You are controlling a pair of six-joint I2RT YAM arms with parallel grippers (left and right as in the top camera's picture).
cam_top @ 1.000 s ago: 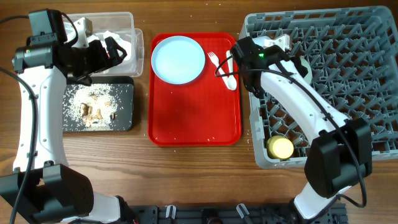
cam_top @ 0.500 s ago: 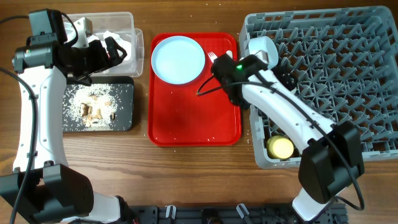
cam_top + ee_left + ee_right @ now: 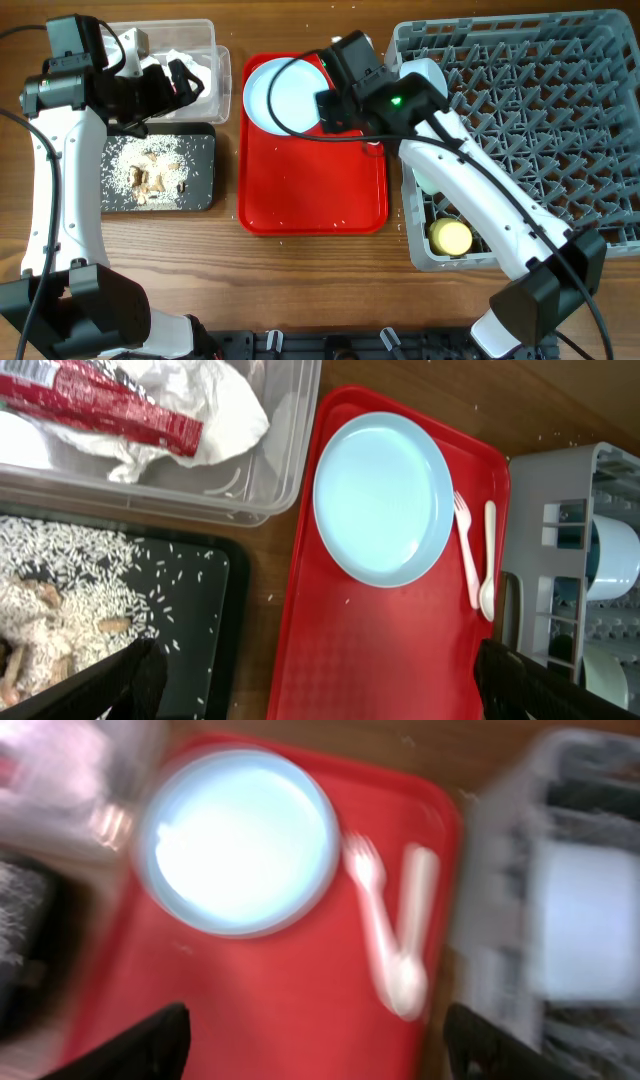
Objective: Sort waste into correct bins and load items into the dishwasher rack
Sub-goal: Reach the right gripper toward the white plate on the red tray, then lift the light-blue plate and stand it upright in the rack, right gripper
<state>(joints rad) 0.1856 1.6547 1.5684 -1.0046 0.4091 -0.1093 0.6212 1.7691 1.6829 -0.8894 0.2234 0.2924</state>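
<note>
The light blue plate [image 3: 280,100] [image 3: 383,497] [image 3: 238,840] lies at the back of the red serving tray [image 3: 310,190]. The white fork [image 3: 466,550] [image 3: 372,915] and spoon [image 3: 488,560] [image 3: 412,945] lie beside it. My right gripper [image 3: 332,98] [image 3: 315,1050] hovers open above the tray, empty, and covers the plate's right edge from overhead. My left gripper [image 3: 185,80] [image 3: 320,695] is open and empty near the clear tub [image 3: 215,60], which holds napkins [image 3: 215,405] and the red wrapper [image 3: 100,400]. Rice scraps [image 3: 150,170] lie in the black tray [image 3: 205,145]. The yellow cup [image 3: 450,237] and a blue bowl [image 3: 612,555] sit in the dishwasher rack [image 3: 560,60].
The rack's grey wall [image 3: 540,540] stands close against the red tray's right edge. Stray rice grains [image 3: 340,222] dot the tray and the wooden table [image 3: 300,280]. The right wrist view is blurred by motion.
The right arm swung left from the rack to above the red tray, and its jaws went from shut to open. The left arm has stayed still.
</note>
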